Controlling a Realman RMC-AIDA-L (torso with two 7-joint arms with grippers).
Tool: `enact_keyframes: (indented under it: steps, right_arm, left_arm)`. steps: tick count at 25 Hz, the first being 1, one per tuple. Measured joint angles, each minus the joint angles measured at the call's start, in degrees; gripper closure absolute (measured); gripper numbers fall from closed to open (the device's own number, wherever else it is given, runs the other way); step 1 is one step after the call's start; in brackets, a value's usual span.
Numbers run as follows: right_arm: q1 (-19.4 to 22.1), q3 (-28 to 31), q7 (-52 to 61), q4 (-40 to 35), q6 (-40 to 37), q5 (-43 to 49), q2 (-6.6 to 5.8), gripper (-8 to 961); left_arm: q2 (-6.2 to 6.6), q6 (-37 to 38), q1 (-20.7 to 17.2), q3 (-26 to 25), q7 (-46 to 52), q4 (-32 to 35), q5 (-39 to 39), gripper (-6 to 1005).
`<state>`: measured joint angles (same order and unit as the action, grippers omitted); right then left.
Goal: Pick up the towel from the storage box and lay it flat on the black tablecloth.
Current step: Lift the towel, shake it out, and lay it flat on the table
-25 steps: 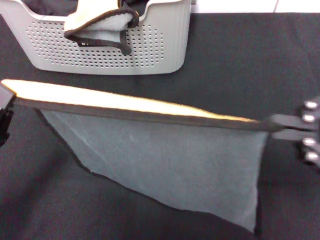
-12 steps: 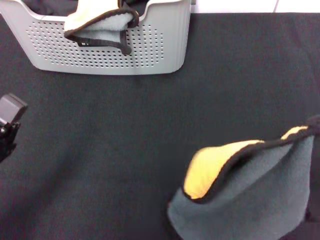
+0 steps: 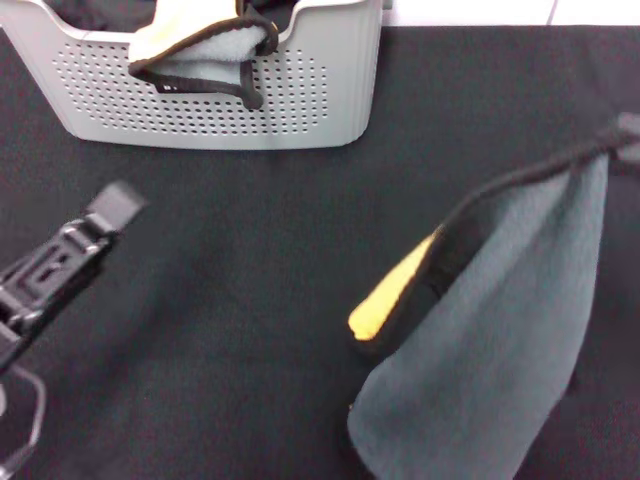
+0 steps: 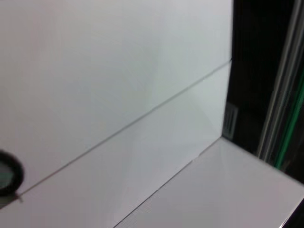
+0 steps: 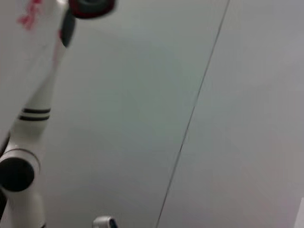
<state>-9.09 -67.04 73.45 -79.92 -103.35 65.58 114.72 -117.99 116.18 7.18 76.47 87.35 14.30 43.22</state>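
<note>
Nearest the robot, the towel hangs low on the right side of the head view, grey-green face showing, its lower edge down at the black tablecloth, though whether it touches there is hard to say. One black-bordered corner has flopped over and shows a strip of yellow. The towel's top corner is drawn up to the right gripper, right at the edge of the view and blurred, so the fingers themselves cannot be made out; the towel hangs from that spot. Over on the left, the left gripper sits above the cloth with nothing near it, well apart from the towel, and how far its fingers stand apart I cannot tell. Further back, the storage box stands on the tablecloth at the far left, a second towel bunched over its front rim, pale side out. Both wrist views point away at pale wall panels, with a white robot arm also in the right one.
</note>
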Motion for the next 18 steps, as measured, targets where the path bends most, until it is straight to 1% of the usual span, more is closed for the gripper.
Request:
enact_keyframes:
  steps: [2,3,4,5,7,10,11,13,14,16,18]
  right_arm:
    - [-4.02,3.3,5.17,-0.35,-0.26,3.19,-0.33,936]
    - [-6.2,4.89,7.54,-0.4,-0.4,4.79,-0.38,936]
    - [-8.1,6.38,9.28,-0.47,-0.48,6.41,-0.43,936]
    - [-9.93,7.83,10.93,-0.53,-0.51,7.76,-0.51,936]
    - [-13.53,10.68,14.18,-0.61,-0.52,10.28,-0.86,936]
    - [-18.69,13.21,18.72,-0.71,-0.37,12.46,-2.1,936]
    - [-20.13,13.39,19.86,-0.71,-0.15,12.61,-2.7,937]
    - [-22.42,13.43,21.46,-0.62,0.65,12.72,-3.65,937]
    - [-23.4,13.43,22.01,-0.53,1.15,12.82,-4.03,937]
    - [-24.69,13.44,22.72,-0.64,2.33,13.24,-4.44,937]
    - [-25.57,13.45,22.98,-0.95,3.51,14.04,-4.51,937]
  left_arm:
    - [1.4,-1.32,4.99,0.15,-3.42,-6.15,0.96,965]
    - [1.7,-2.1,6.1,0.24,-4.27,-7.39,1.12,965]
    - [2.27,-3.7,8.03,0.34,-5.76,-9.32,1.29,964]
    - [2.5,-5.43,9.04,0.39,-6.83,-9.97,1.46,964]
    - [2.69,-10.0,9.91,0.19,-8.58,-9.76,1.17,963]
    - [2.21,-16.25,10.0,-0.86,-10.53,-9.22,-0.38,960]
    - [1.78,-19.24,10.02,-1.47,-11.79,-9.2,-1.21,957]
    - [1.21,-22.54,10.04,-2.41,-13.83,-9.2,-2.18,953]
    - [0.61,-24.69,9.98,-3.35,-15.88,-9.2,-2.94,951]
    - [-0.3,-27.31,9.73,-4.99,-19.09,-9.2,-3.85,946]
    - [-1.05,-29.78,9.4,-7.02,-21.76,-9.21,-4.49,942]
